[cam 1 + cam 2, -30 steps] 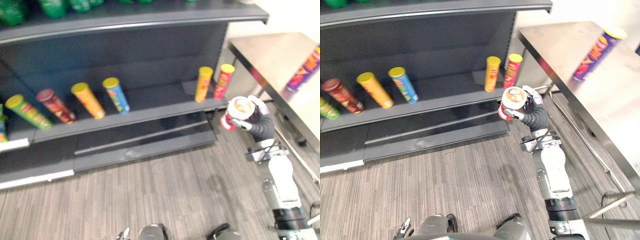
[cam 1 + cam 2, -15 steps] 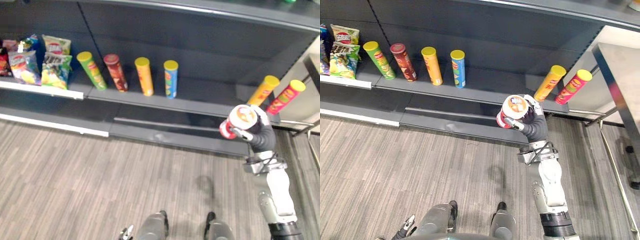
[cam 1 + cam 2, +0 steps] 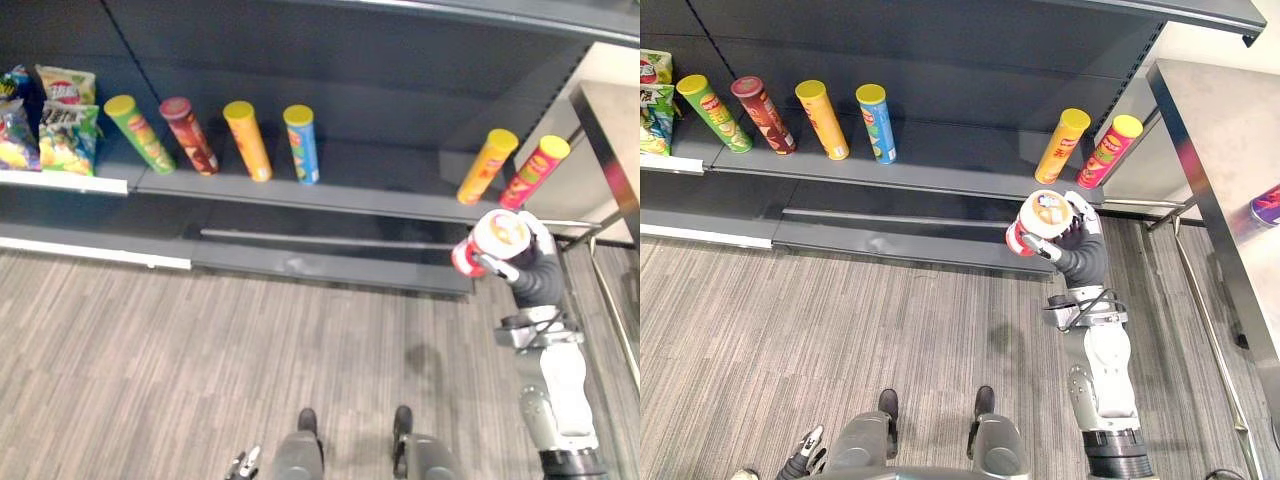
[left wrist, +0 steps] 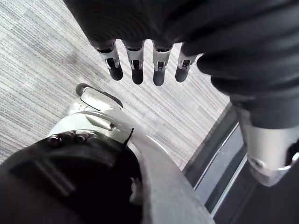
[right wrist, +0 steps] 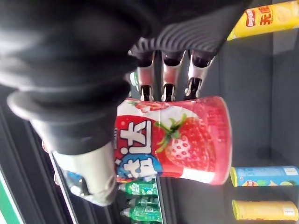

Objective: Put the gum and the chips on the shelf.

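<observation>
Your right hand point(image 3: 1077, 243) was clamped round the gum canister point(image 3: 1038, 222), held roughly upright with its lid up, on the near side of the shelf point(image 3: 960, 165). Bare board lay farther off and to the left, past the yellow can point(image 3: 1060, 146). Your left hand point(image 4: 135, 70) hung low with its fingers straight, holding nothing.

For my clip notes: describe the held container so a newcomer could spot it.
Follow the dark shelf to the right end of its can row. Just in front, the right robot hand grips a strawberry tub. Unlike the tall yellow can and pink can behind it, it is squat, red and white-topped.
</observation>
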Robot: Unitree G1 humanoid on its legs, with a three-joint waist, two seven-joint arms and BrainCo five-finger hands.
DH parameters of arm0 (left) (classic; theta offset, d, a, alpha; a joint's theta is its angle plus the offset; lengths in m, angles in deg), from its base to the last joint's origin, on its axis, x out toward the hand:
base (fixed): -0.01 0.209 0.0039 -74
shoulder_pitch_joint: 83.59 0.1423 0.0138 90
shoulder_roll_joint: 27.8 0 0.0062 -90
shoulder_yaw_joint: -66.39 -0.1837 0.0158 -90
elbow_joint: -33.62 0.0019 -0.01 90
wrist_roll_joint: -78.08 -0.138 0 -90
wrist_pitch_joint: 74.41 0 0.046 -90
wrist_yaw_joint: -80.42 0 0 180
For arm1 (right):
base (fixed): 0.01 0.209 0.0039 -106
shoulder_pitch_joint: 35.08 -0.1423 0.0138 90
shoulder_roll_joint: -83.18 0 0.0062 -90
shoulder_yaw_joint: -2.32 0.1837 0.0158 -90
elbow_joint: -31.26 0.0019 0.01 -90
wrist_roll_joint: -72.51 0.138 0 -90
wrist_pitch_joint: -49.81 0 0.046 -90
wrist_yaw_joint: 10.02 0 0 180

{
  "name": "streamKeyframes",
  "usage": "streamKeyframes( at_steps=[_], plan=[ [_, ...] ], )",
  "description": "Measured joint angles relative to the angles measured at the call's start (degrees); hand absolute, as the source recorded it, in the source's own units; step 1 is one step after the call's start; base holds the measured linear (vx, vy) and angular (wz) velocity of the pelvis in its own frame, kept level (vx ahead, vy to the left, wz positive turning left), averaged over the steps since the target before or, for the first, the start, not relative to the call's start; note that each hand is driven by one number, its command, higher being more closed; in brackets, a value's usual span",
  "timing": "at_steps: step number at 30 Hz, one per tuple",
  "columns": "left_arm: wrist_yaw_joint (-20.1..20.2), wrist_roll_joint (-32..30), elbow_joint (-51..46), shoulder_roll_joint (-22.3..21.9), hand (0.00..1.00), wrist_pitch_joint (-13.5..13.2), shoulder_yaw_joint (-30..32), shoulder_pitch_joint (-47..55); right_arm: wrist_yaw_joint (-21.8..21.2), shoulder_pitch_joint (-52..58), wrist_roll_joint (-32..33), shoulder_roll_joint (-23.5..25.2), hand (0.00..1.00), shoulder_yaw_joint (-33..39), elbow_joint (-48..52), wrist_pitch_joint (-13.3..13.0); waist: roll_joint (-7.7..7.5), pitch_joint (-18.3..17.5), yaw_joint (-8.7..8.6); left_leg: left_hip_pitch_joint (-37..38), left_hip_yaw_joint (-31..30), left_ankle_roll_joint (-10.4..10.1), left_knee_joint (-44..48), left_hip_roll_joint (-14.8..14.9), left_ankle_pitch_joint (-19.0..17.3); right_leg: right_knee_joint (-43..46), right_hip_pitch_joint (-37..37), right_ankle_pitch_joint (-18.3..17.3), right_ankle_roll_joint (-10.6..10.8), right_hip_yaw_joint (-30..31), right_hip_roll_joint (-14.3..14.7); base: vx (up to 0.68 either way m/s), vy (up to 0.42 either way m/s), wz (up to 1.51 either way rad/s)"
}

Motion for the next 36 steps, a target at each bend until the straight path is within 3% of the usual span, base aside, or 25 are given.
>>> streamKeyframes(
  at_steps=[5, 10, 11, 13, 14, 17, 18, 21, 24, 27, 28, 30, 32, 34, 36],
  plan=[
    [0.7, 1.6, 0.0, 0.2, 0.00, 1.7, 0.1, -0.8, 3.6, 0.8, -0.8, 0.0, 1.00, 4.6, 0.0, 0.0, -0.25, 0.3, -0.79, 0.1, -0.6, -0.1, 0.6, 0.0, -0.2, 4.6, -1.5, -2.4, -0.5, -0.5, -0.3, 0.06, -0.027, 0.08],
    [0.8, 2.0, 0.2, 0.1, 0.00, 3.1, 0.2, -1.0, 6.9, 1.8, -1.5, 0.0, 1.00, 9.0, 0.3, -0.4, 0.54, 0.7, -1.69, -0.2, -1.1, 0.3, 9.3, 1.7, -6.0, 13.5, -1.8, -9.3, -1.1, -0.9, 0.7, 0.06, -0.067, -0.01],
    [1.3, 2.2, 0.3, -0.4, 0.00, 3.7, 0.1, -1.0, 6.7, 3.2, -1.5, 0.0, 1.00, 8.1, 1.3, -0.4, 1.02, 0.7, -1.54, -0.2, -0.4, 1.1, 12.2, 3.0, -7.4, 14.5, -1.6, -11.3, -2.5, -0.7, 1.7, 0.04, -0.056, -0.21],
    [3.5, 4.6, 0.4, -0.8, 0.00, 4.8, 0.3, -1.5, 6.3, 4.6, -1.7, 0.0, 1.00, 7.0, 3.6, -0.4, 1.92, 1.1, -1.78, -6.1, 1.4, 6.2, 24.8, 5.4, -6.3, 16.4, -2.0, -12.6, -3.6, -0.8, 2.7, 0.04, -0.082, -0.19],
    [4.6, 6.1, 0.2, -1.0, 0.00, 5.4, 0.2, -1.7, 6.1, 5.4, -2.2, 0.0, 1.00, 6.9, 4.9, -0.4, 2.31, 1.3, -1.46, -9.2, 1.3, 9.2, 32.0, 6.4, -3.8, 18.3, -2.1, -13.9, -4.1, -0.1, 3.2, 0.09, -0.120, -0.28],
    [5.0, 6.7, -1.1, -1.7, 0.00, 5.8, 0.3, -1.5, 5.8, 5.5, -2.6, 0.3, 1.00, 6.4, 7.2, -0.5, 2.91, 1.8, -1.42, -11.3, 1.4, 6.4, 39.6, 8.2, 2.1, 20.6, 0.4, -16.4, -5.5, 1.0, 3.5, 0.14, -0.121, -0.19],
    [5.4, 6.6, -1.4, -1.7, 0.00, 5.7, 0.3, -1.1, 6.0, 5.1, -2.6, 0.5, 1.00, 6.3, 7.2, -0.7, 2.86, 1.6, -1.19, -11.0, 1.4, 4.4, 37.0, 7.9, -0.4, 20.3, 0.7, -16.6, -5.8, 1.8, 3.5, 0.11, -0.082, -0.20],
    [6.2, 6.5, -1.6, -2.4, 0.00, 5.4, 0.1, -0.5, 6.2, 3.9, -2.6, 0.7, 1.00, 6.2, 6.9, -1.0, 3.85, 1.3, -1.29, -11.0, 1.5, 3.0, 26.4, 7.2, -2.4, 20.2, 1.2, -17.3, -6.2, 2.8, 3.5, 0.12, -0.021, -0.19],
    [5.9, 6.5, -2.4, -2.4, 0.00, 4.6, -0.4, 0.1, 5.4, 2.7, -2.5, 0.2, 1.00, 4.6, 3.8, -1.8, 3.97, 1.2, -1.07, -9.8, -0.2, 0.0, 9.5, 5.8, 0.9, 20.5, 4.1, -19.5, -4.9, 5.3, 3.6, 0.22, 0.093, -0.36],
    [5.3, 6.5, -1.3, -2.5, 0.00, 4.3, -1.8, 0.4, 4.1, 2.7, -2.5, -1.4, 1.00, 4.6, 0.7, -2.1, 5.19, 0.0, -0.14, -7.2, -1.2, -1.3, 7.9, 5.0, 3.6, 20.9, 6.4, -22.0, -2.7, 9.3, 4.2, 0.28, 0.290, -0.85],
    [5.6, 6.5, 0.1, -1.5, 0.00, 4.4, -2.0, 0.3, 4.0, 3.4, -2.5, -0.4, 1.00, 4.6, 0.2, -2.2, 4.22, -1.3, -0.23, -7.2, 0.1, -2.0, 10.6, 3.7, 3.3, 20.9, 6.9, -22.9, -1.5, 11.3, 2.7, 0.33, 0.333, -0.62],
    [5.7, 6.5, 1.3, -0.1, 0.00, 4.8, -2.2, 0.3, 4.1, 6.0, -2.5, 0.1, 1.00, 4.7, 0.2, -2.6, 1.86, -3.2, -1.48, -7.2, 1.7, -0.4, 12.2, 1.1, 0.2, 17.9, 8.6, -22.4, -0.2, 11.7, -0.4, 0.32, 0.272, -0.21],
    [5.8, 6.4, 2.5, 0.8, 0.00, 4.9, -2.5, -0.2, 4.2, 7.7, -2.5, 0.1, 1.00, 4.8, 0.2, -2.6, 0.77, -4.1, -1.74, -6.9, 3.2, 1.4, 12.7, -0.8, -1.5, 17.6, 9.0, -19.6, 0.2, 12.1, -2.5, 0.36, 0.281, -0.05],
    [5.8, 5.4, 2.7, 0.8, 0.00, 4.6, -2.6, -0.4, 4.1, 7.9, -2.6, 0.2, 1.00, 4.8, 0.1, -2.6, 0.83, -4.3, -1.61, -5.6, 4.3, 3.0, 12.1, -1.9, -2.6, 20.5, 7.7, -15.4, -0.2, 12.1, -3.7, 0.33, 0.278, -0.03],
    [6.0, 3.7, 2.9, 0.7, 0.00, 4.0, -2.6, -0.4, 4.0, 7.3, -2.6, 0.9, 1.00, 4.7, 0.1, -3.1, 0.88, -4.7, -1.38, -2.9, 5.4, 4.7, 9.9, -3.3, -3.6, 28.2, 3.7, -8.4, -1.2, 11.3, -5.2, 0.32, 0.294, -0.03]
  ],
)
